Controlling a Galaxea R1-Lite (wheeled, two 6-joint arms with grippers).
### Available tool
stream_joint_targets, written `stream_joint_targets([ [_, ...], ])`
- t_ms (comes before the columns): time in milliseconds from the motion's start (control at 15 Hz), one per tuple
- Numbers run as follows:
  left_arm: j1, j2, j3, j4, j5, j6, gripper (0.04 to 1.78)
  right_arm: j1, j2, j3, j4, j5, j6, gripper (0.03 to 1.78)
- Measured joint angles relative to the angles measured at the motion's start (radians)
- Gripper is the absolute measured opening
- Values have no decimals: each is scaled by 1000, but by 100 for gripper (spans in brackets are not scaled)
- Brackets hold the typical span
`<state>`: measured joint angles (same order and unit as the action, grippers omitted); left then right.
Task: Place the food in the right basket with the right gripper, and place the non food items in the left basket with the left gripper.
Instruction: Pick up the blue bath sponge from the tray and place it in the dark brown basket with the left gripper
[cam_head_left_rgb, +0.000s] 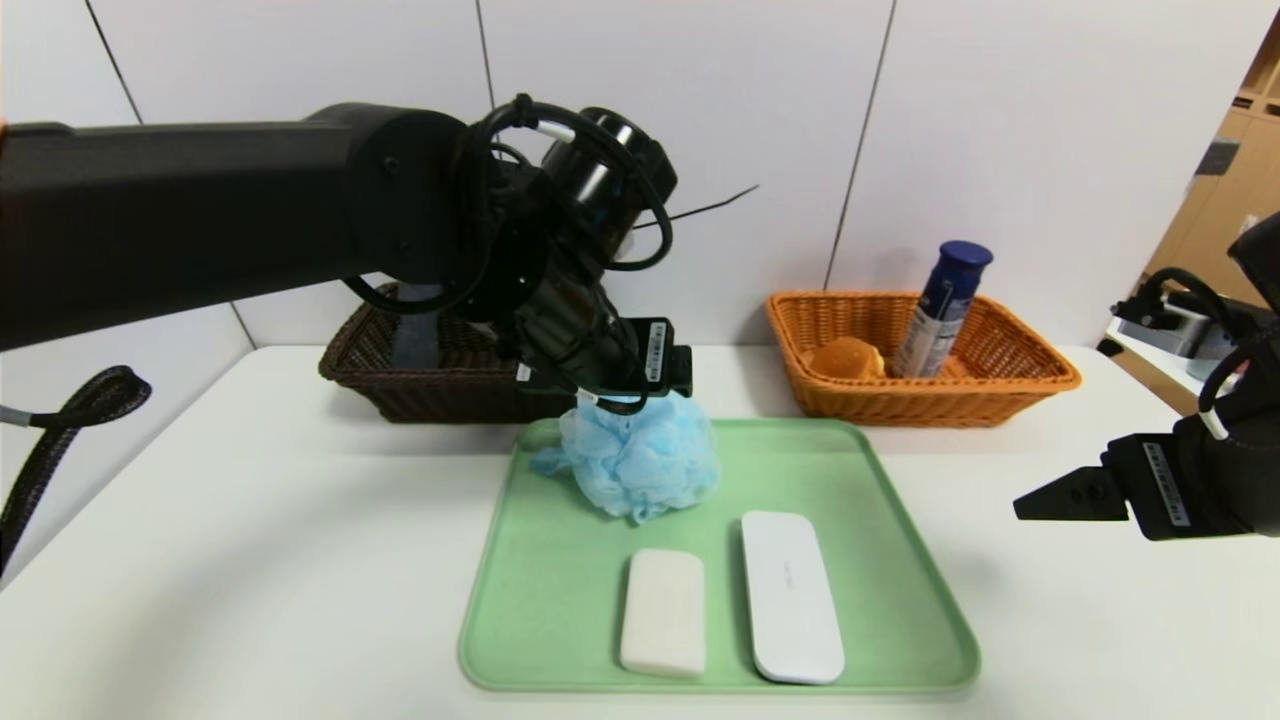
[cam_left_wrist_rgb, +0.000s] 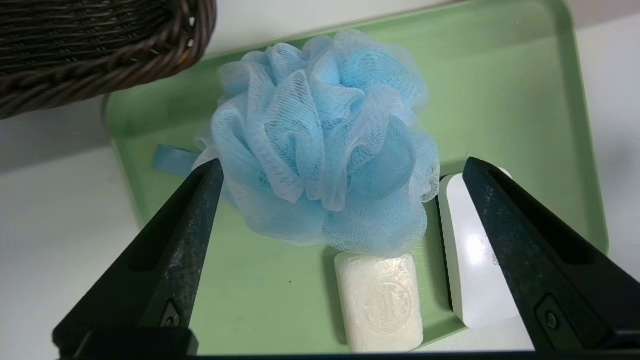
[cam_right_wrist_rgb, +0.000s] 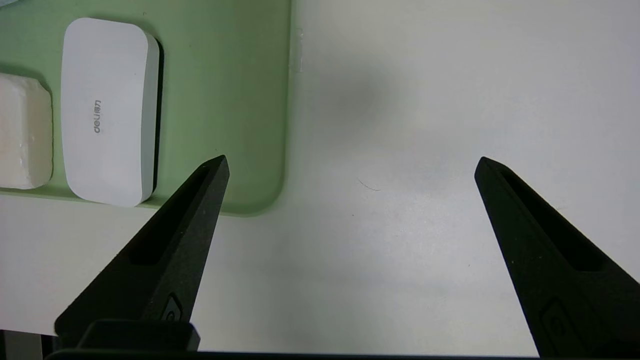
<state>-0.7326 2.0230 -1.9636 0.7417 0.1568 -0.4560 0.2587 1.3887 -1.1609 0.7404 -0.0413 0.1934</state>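
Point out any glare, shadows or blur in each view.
Head view: even light, soft shadow beneath the fluffy light blue mesh pouf on the pale green plastic tray. Left wrist view: glare streak on the long white oblong case; open left gripper sharp. Right wrist view: faint grey shadow on the white table.

A pale green rectangular plastic tray (cam_head_left_rgb: 905, 560) with rounded corners and a low raised rim lies flat on a smooth white table (cam_head_left_rgb: 250, 560), near its front edge. A blue-capped cylindrical spray can (cam_head_left_rgb: 940, 310) with a white and blue label leans tilted. Behind the table stands a white panelled wall (cam_head_left_rgb: 700, 120).
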Motion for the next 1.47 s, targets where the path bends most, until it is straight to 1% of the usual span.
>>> stream_joint_targets([
  [400,-7,99,0,-16,1,3,169,0,-1,36,-3,0,0,170],
  [600,-6,145,0,-27,2,5,169,0,-1,46,-34,0,-4,170],
  [867,-6,200,0,-31,2,15,169,1,-5,92,-94,-1,-7,170],
  [1133,-7,227,0,-46,3,15,169,3,-10,114,-104,-1,-9,170],
  [1333,-7,232,0,-60,2,14,122,5,-13,117,-104,0,-9,170],
  [1467,-7,234,0,-60,1,14,101,8,-14,117,-104,0,-9,170],
])
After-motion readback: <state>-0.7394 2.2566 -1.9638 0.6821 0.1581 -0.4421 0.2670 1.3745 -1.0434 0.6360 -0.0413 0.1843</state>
